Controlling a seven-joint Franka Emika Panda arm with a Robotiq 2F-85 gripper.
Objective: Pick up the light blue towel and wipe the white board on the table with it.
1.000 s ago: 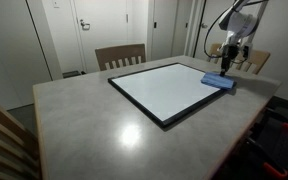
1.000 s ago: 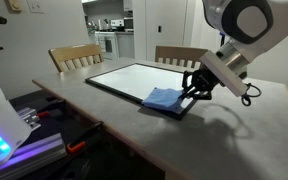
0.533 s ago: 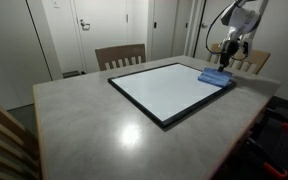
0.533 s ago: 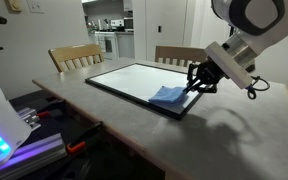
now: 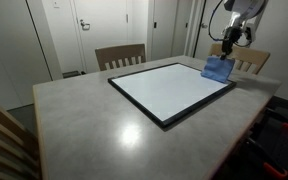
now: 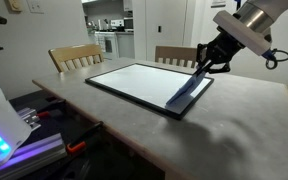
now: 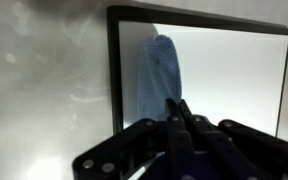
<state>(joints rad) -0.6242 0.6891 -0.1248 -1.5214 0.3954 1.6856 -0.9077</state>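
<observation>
One grey table point(image 5: 74, 125), black-framed white board point(image 5: 169, 88) lying flat on it, two wooden chairs point(image 5: 119, 55) at the far side, light blue towel point(image 6: 188, 91) dangling over the board's right end, gripper point(image 6: 202, 67) jaws clamped on its top.

Looked in an exterior view from a counter point(image 5: 74, 115) corner, across the white board point(image 5: 169, 90), toward closed doors point(image 5: 84, 30). Looked in an exterior view from lower and nearer, toward a kitchen doorway point(image 6: 112, 32). Caught counter, board and chairs point(image 5: 119, 55) in both exterior views. From the wrist, peered down past the pincer point(image 7: 176, 108), close over the board's edge and light blue towel point(image 7: 161, 65).
</observation>
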